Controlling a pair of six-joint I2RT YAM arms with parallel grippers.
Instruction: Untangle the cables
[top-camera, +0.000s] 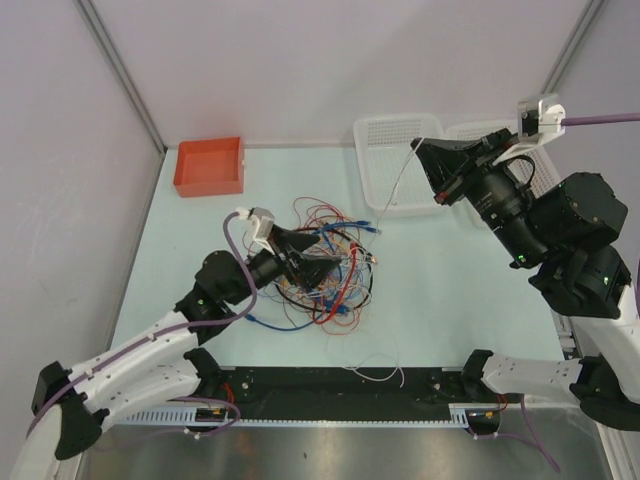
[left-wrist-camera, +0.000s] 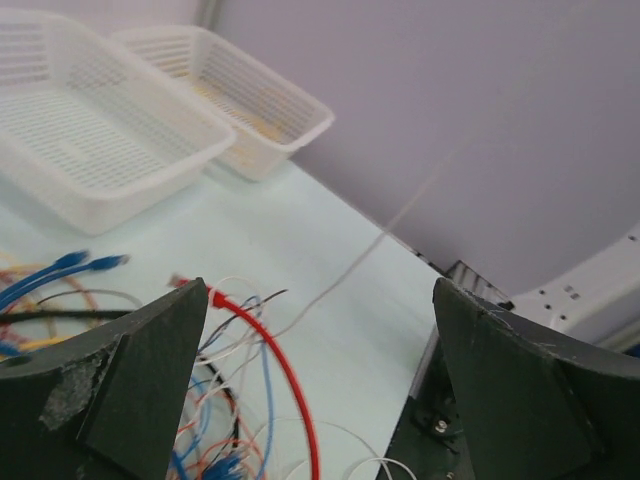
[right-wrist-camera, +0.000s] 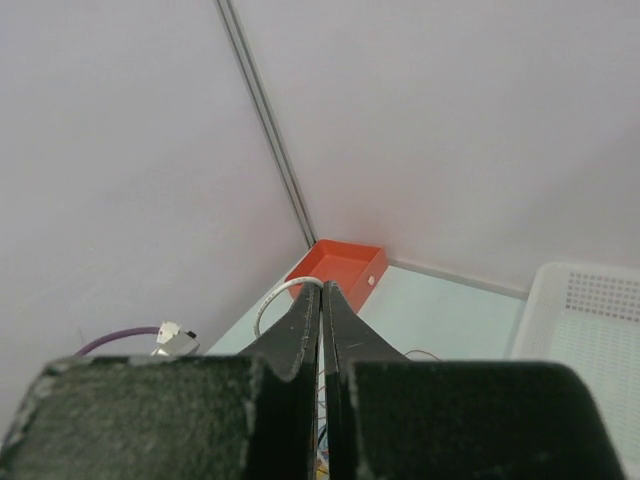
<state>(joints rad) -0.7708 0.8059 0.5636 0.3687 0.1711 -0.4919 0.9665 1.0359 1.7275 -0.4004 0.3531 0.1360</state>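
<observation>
The step in hand is, by my judgement, pulling one strand free. The right gripper (top-camera: 418, 147) hangs above the white basket (top-camera: 365, 175), its jaws pressed together on a thin white cable (top-camera: 398, 183), which runs slack down past the basket's edge to the heap of cables (top-camera: 325, 285). This heap lies on the table near the basket, on the side of the left arm. The left gripper (top-camera: 338, 262) sits well above the heap, its jaws spread fully and with nothing between them; a red cable (left-wrist-camera: 285, 375) only curves underneath.

Next, I think, the left gripper must close on the heap to hold it down, so the right can lift the white cable out over the basket.

The left gripper covers the heap's middle, so where the white cable enters it, and whether it is knotted there, I cannot tell
</observation>
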